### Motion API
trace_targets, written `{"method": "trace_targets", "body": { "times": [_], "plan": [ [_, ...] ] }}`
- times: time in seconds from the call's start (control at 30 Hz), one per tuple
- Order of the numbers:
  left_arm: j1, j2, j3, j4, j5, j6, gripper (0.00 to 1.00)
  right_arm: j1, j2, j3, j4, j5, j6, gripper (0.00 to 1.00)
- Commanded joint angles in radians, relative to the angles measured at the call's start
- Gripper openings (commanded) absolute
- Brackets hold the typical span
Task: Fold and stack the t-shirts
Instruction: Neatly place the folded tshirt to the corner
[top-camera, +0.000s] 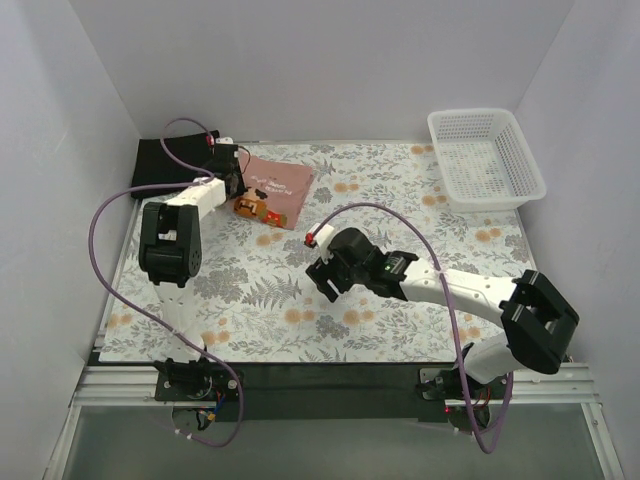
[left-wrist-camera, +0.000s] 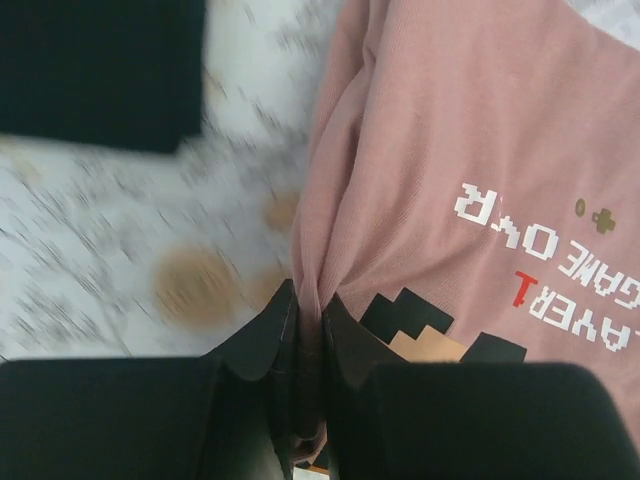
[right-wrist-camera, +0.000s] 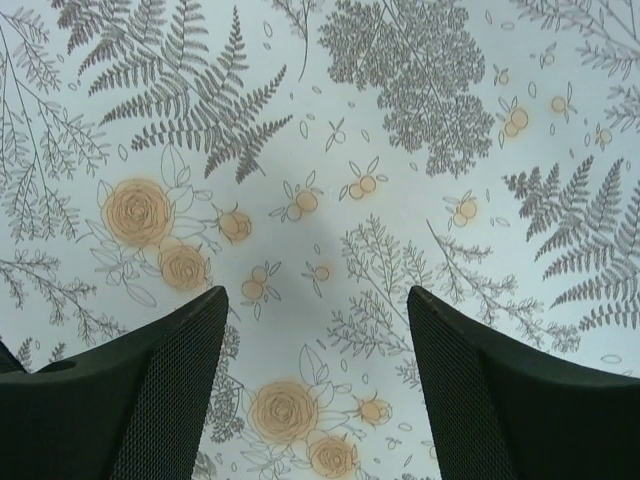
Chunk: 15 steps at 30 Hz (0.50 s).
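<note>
The folded dusty pink t-shirt (top-camera: 280, 187) with a cartoon print and white lettering lies at the back left of the table. My left gripper (top-camera: 238, 190) is shut on its left edge; in the left wrist view the pink cloth (left-wrist-camera: 450, 130) is bunched between the two fingers of the gripper (left-wrist-camera: 310, 315). The folded black t-shirt (top-camera: 168, 163) lies just left of it at the back left corner and also shows in the left wrist view (left-wrist-camera: 100, 70). My right gripper (top-camera: 325, 278) is open and empty over the table cloth, mid-table; its own view (right-wrist-camera: 318, 300) shows only the floral pattern.
A white lattice basket (top-camera: 486, 160) stands at the back right. The floral table cloth (top-camera: 400, 200) covers the table. Grey walls close in the left, back and right sides.
</note>
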Motion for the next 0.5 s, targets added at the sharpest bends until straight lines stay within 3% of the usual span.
{"method": "trace_targets", "body": {
  "times": [0.0, 0.2, 0.47],
  "plan": [
    [0.022, 0.090, 0.199, -0.006, -0.144, 0.270, 0.00, -0.008, -0.069, -0.051, -0.058, 0.021, 0.037, 0.79],
    [0.038, 0.234, 0.419, 0.026, -0.199, 0.452, 0.00, -0.021, -0.077, -0.063, -0.118, -0.014, 0.079, 0.86],
    [0.103, 0.311, 0.626, 0.012, -0.206, 0.474, 0.00, -0.027, -0.003, -0.028, -0.224, -0.054, 0.111, 0.89]
  ]
}}
